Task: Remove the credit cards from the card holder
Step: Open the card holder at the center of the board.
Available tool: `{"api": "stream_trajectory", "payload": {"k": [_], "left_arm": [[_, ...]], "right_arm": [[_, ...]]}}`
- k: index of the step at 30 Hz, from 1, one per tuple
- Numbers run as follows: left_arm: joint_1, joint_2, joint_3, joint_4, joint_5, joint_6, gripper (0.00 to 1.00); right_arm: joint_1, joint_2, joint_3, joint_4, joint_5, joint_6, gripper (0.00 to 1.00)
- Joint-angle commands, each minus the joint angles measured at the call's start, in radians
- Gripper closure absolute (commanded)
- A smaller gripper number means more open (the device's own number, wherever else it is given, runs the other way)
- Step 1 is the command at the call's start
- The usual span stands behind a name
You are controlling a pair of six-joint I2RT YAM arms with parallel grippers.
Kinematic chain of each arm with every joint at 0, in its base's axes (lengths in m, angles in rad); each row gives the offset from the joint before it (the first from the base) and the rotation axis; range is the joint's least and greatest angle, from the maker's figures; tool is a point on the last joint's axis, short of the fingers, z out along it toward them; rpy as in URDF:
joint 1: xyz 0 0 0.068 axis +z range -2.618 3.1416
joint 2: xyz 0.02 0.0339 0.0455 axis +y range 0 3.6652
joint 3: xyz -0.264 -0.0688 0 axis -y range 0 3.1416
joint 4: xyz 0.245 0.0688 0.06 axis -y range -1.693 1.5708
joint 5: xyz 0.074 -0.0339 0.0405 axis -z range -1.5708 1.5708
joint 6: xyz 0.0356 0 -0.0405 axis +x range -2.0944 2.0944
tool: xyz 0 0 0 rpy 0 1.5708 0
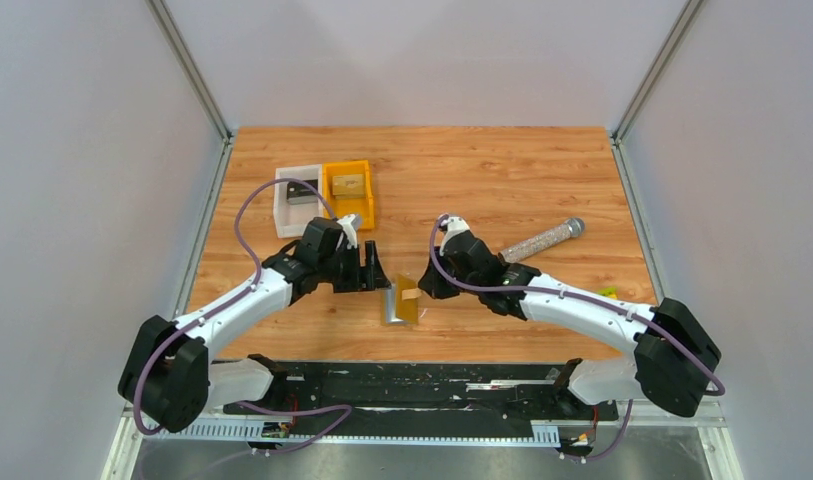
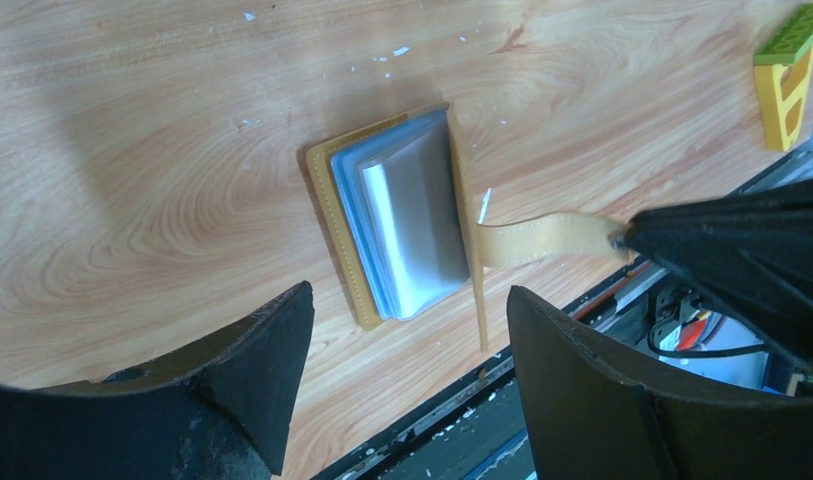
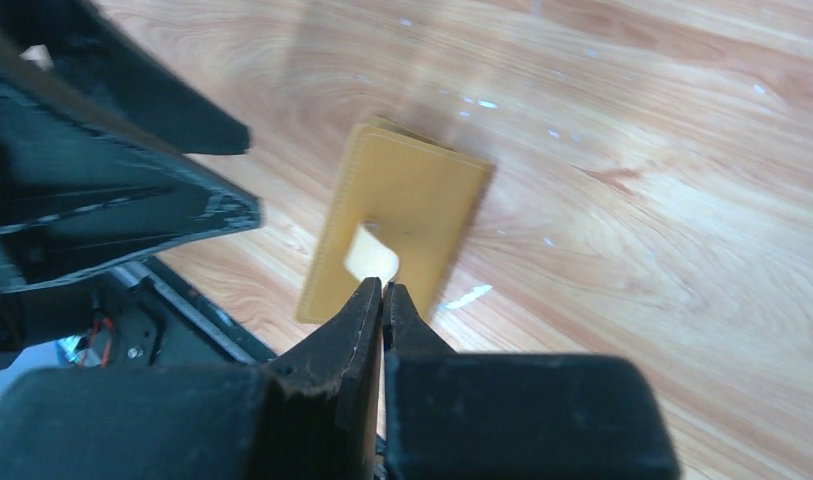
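- Opening stage: card holder [image 1: 402, 302] lying unfolded on table [image 1: 502, 170] near front edge, between both arms; nothing out yet.
- Right gripper [image 3: 382, 290] pinched shut on strap [image 2: 542, 240], holding cover back.
- Left gripper [image 2: 410, 295] spread wide just above clear sleeves [image 2: 412, 225]; next calls for pinching only the top sleeve's contents.
- White bin [image 1: 279, 210] holding dark item [image 1: 302, 193]; orange bin [image 1: 330, 195] holding tan block [image 1: 347, 183].
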Motion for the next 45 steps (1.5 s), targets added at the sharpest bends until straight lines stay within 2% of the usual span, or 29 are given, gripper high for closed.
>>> {"api": "stream_trajectory", "payload": {"k": [1, 8, 15, 27, 40, 45], "left_arm": [[-0.007, -0.003, -0.010, 0.029, -0.023, 0.007, 0.22], [-0.007, 0.025, -0.018, 0.028, -0.045, 0.010, 0.31], [-0.014, 0.082, -0.037, 0.139, 0.043, -0.009, 0.32], [-0.025, 0.180, -0.074, 0.360, 0.115, -0.044, 0.31], [-0.091, 0.261, -0.053, 0.437, 0.156, -0.074, 0.35], [-0.124, 0.247, -0.052, 0.464, 0.167, -0.094, 0.36]], "right_arm": [[-0.044, -0.039, -0.067, -0.031, 0.055, 0.039, 1.00], [-0.090, -0.048, -0.155, -0.076, 0.079, 0.078, 1.00], [-0.092, -0.021, -0.170, -0.076, 0.092, 0.091, 1.00], [-0.092, -0.031, -0.180, -0.065, 0.082, 0.099, 1.00], [-0.091, -0.049, -0.179, -0.064, 0.085, 0.102, 0.99], [-0.091, -0.040, -0.172, -0.067, 0.084, 0.100, 0.93]]}}
